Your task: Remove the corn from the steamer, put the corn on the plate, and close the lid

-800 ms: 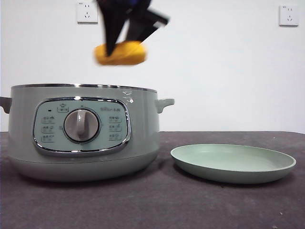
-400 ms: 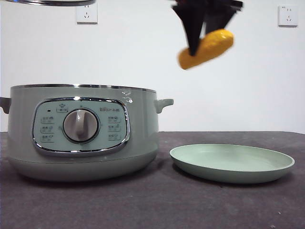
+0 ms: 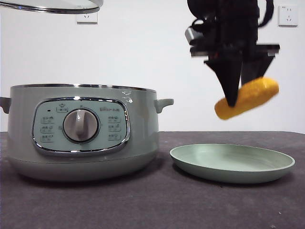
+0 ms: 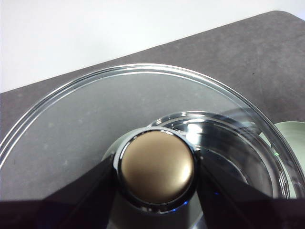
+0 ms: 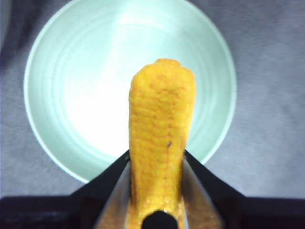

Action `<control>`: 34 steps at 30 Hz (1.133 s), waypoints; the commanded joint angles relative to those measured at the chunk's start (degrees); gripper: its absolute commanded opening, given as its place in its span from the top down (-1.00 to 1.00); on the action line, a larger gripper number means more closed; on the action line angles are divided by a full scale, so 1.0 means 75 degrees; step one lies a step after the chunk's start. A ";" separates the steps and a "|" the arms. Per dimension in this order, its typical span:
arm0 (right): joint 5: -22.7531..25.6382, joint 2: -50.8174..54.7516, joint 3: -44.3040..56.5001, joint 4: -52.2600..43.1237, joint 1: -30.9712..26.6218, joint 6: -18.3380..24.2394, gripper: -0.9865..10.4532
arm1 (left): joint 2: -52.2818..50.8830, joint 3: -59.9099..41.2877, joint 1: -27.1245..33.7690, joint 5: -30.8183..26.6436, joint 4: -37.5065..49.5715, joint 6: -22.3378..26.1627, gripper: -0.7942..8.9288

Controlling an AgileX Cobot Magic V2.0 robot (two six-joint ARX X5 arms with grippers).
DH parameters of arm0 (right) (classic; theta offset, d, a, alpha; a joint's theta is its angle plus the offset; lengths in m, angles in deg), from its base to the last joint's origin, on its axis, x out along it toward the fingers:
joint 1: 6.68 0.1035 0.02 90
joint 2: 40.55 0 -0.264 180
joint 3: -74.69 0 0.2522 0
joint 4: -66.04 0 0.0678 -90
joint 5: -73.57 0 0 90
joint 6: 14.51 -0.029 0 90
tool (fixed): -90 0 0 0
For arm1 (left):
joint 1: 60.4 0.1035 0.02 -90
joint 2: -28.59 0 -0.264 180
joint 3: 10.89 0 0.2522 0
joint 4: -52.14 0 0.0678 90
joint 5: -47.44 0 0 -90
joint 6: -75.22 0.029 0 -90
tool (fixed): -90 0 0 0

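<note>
The yellow-orange corn (image 3: 248, 98) hangs tilted above the pale green plate (image 3: 232, 163), clamped between the jaws of my right gripper (image 3: 236, 90). In the right wrist view the corn (image 5: 159, 138) lies directly over the plate (image 5: 62, 95), with the right gripper (image 5: 157, 191) shut on it. The sage-green steamer (image 3: 81, 131) stands open at the left. Its glass lid (image 3: 50, 5) is held high above it at the top left corner. My left gripper (image 4: 155, 179) is shut on the lid's round knob (image 4: 156, 164), and the lid's steel rim (image 4: 62, 86) shows around it.
The steamer and plate rest side by side on a dark grey table (image 3: 157, 205). Behind it is a white wall with sockets (image 3: 289, 15). The steamer's side handle (image 3: 163, 103) sticks out toward the plate.
My right gripper has carried the corn rightward from above the steamer and lowered it over the plate. The lid has come further into view at the top left.
</note>
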 commanded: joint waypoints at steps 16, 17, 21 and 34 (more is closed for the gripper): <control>-0.0006 0.0356 0.3558 -0.4462 0.0032 -0.0102 0.71 | 0.0079 0.0087 0.0003 0.0204 0.0667 -0.0175 0.85; -0.0009 0.0356 0.3558 -0.4505 0.0032 -0.0102 0.63 | 0.0079 0.0087 0.0003 0.0204 0.0667 -0.0175 0.85; -0.0006 0.0356 0.3558 -0.4587 0.0035 -0.0102 0.27 | 0.0085 0.0087 0.0003 0.0207 0.0670 -0.0175 0.85; -0.0006 0.1967 0.3558 -0.4500 0.0044 -0.0204 0.22 | 0.0478 0.0085 0.0003 0.0545 0.0708 -0.0239 0.85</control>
